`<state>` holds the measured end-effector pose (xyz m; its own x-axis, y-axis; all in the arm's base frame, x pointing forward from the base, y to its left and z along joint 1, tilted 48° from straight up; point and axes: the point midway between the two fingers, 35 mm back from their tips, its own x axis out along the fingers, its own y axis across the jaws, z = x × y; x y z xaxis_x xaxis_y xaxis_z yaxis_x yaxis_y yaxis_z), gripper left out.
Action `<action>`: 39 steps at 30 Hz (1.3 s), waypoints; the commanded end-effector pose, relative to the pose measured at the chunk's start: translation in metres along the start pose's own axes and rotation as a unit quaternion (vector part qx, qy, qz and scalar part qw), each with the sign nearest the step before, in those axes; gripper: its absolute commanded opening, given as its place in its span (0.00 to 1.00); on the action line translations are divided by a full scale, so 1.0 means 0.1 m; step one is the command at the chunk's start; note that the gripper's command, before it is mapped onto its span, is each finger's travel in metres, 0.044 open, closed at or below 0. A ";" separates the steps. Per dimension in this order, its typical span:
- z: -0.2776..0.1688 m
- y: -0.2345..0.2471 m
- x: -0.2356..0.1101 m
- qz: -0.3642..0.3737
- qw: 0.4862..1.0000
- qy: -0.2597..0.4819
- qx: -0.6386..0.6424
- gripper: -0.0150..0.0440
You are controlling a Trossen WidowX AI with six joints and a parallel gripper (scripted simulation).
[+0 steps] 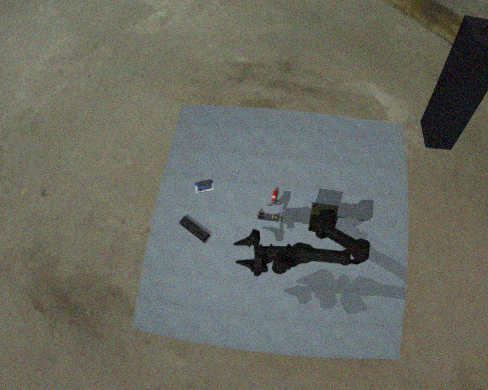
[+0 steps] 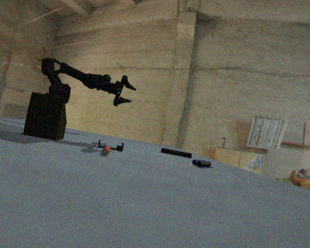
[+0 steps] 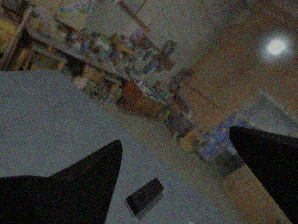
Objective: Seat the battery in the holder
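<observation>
Red and pale, the battery (image 1: pixel 274 195) lies on the grey-blue mat (image 1: pixel 284 310), just beside the holder (image 1: pixel 269 216) and outside it. The holder sits near the arm's base (image 1: pixel 325 216). The gripper (image 1: pixel 247 252) hangs high over the mat, well apart from both, its fingers spread wide with nothing between them. A black bar (image 1: pixel 194 228) lies farther off; the wrist view shows it low between the fingertips. A blue block (image 1: pixel 204 186) rests beyond the bar.
</observation>
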<state>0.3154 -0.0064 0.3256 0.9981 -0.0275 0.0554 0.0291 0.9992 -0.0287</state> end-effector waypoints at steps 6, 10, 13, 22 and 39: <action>-0.74 -0.18 0.34 -0.005 0.986 0.150 0.067 0.67; -1.44 -0.37 0.47 -0.025 0.949 0.278 0.147 0.63; -1.93 -0.52 0.47 -0.050 0.903 0.365 0.223 0.63; -3.22 -0.84 0.02 -0.151 0.679 0.561 0.449 0.63; -4.22 -0.82 -0.81 -0.298 0.191 0.610 0.709 0.63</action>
<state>0.2518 -0.0996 -0.0982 0.1279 0.7182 -0.6839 0.9803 -0.1963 -0.0229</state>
